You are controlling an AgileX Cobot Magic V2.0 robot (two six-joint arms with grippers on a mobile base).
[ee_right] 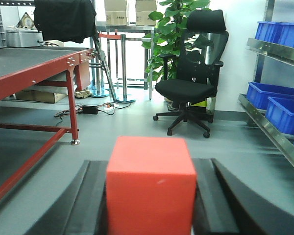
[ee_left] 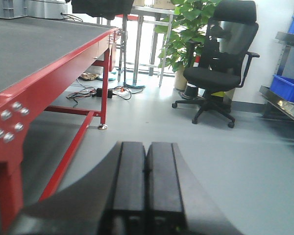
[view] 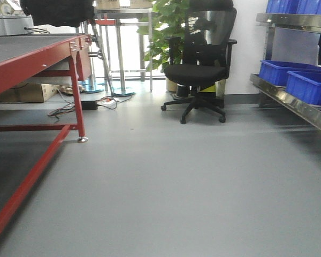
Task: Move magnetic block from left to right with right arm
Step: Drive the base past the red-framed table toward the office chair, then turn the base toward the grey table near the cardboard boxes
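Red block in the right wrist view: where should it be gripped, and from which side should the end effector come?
Grip the red block on its two opposite side faces, near the middle, coming straight on so that one finger passes along each side. Those faces are flat and parallel, so the pads can sit flush. The right end effector appears to hold it this way now.

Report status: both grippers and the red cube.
Left gripper shut, empty. Right gripper shut on magnetic block. Office chair ahead, red table off to one side, neither near the grippers.
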